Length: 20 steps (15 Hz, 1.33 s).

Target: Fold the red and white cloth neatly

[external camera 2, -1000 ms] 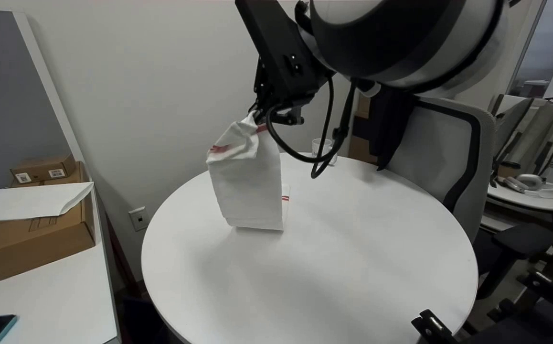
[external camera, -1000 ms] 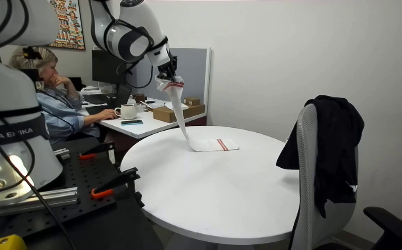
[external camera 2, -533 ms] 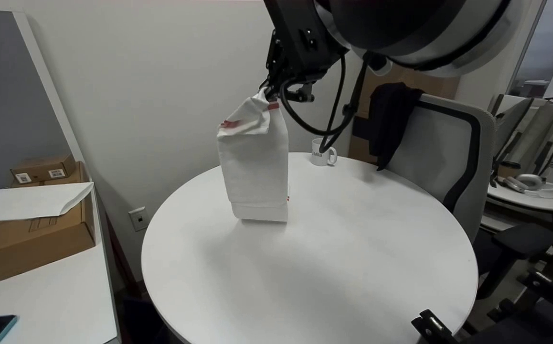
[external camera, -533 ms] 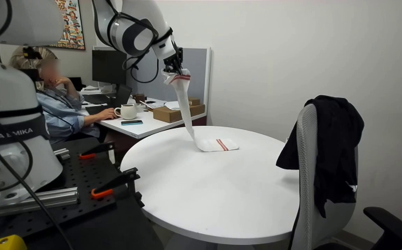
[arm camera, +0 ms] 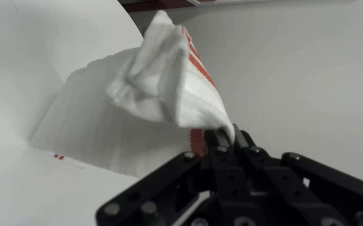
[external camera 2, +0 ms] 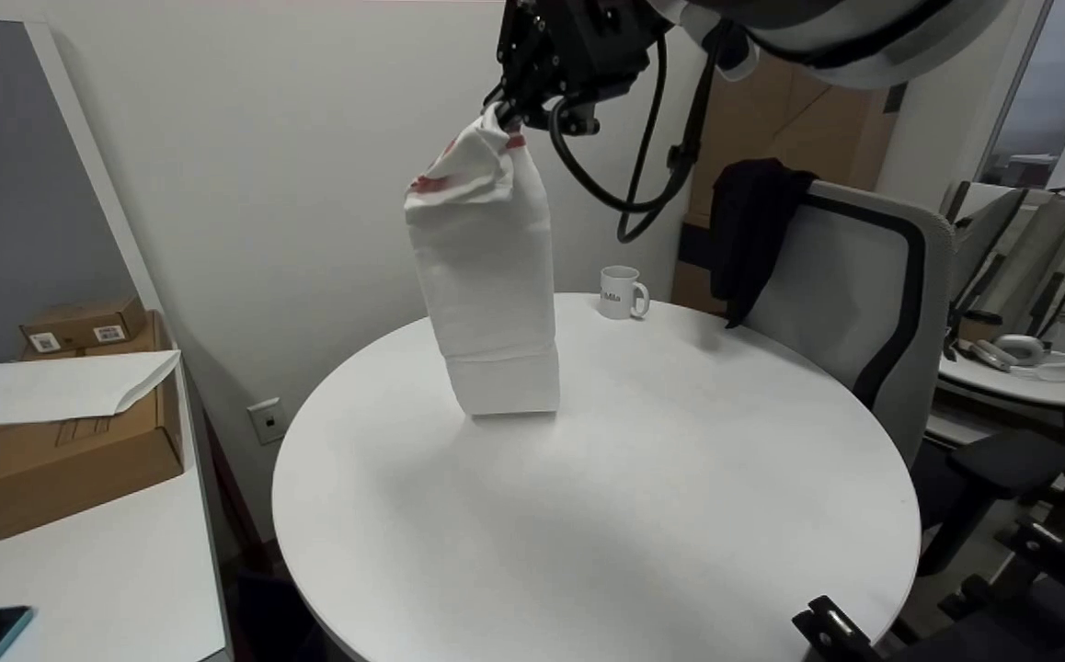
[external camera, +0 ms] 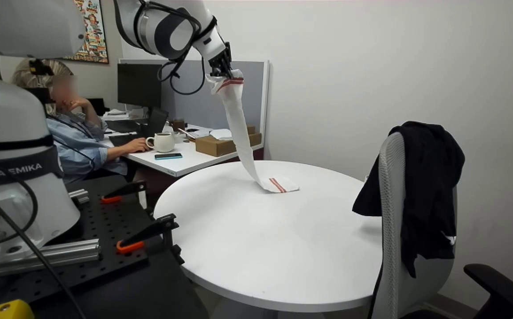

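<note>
In the gripper (arm camera: pixel 227 135) we are pinching the red and white cloth (external camera 2: pixel 488 285) by one striped end, raised off the table (external camera 2: pixel 661 515), where its other end is lying; we are seeing no finished fold, so folding and smoothing are seemingly remaining.

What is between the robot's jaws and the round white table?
The red and white cloth: pinched in the shut jaws, it slopes down to the table, one striped end resting there, as an exterior view shows.
</note>
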Each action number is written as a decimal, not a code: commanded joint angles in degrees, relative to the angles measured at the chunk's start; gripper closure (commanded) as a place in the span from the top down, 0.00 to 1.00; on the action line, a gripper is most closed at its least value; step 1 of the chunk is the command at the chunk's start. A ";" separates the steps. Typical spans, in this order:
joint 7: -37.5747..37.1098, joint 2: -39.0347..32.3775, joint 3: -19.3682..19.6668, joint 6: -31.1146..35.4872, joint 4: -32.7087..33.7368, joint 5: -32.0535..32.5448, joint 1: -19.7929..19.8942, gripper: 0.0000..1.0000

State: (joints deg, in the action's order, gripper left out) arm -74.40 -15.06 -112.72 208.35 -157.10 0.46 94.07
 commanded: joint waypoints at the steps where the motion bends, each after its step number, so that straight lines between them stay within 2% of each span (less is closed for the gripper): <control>1: 4.47 -3.24 -9.75 -0.96 -0.18 -2.59 9.98 0.01; 5: 9.39 -7.07 -21.56 -6.67 -0.27 -8.72 23.82 0.01; 8: 13.91 -10.93 -30.29 -15.32 -0.30 -12.56 36.14 0.01; 10: 14.79 -13.15 -35.49 -21.23 -0.42 -12.72 44.06 0.01; 13: 13.46 -15.53 -40.19 -28.30 -0.30 -10.73 52.42 0.01; 14: 13.47 -13.97 -34.80 -26.76 -0.30 -9.29 48.20 0.01; 15: 12.66 -13.67 -34.92 -27.72 -0.02 -8.56 48.98 0.01; 20: 11.43 -8.13 -32.33 -30.02 1.77 -7.67 47.59 0.01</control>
State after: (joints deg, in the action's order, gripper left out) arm -61.58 -26.84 -145.62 180.04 -157.30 -8.41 141.65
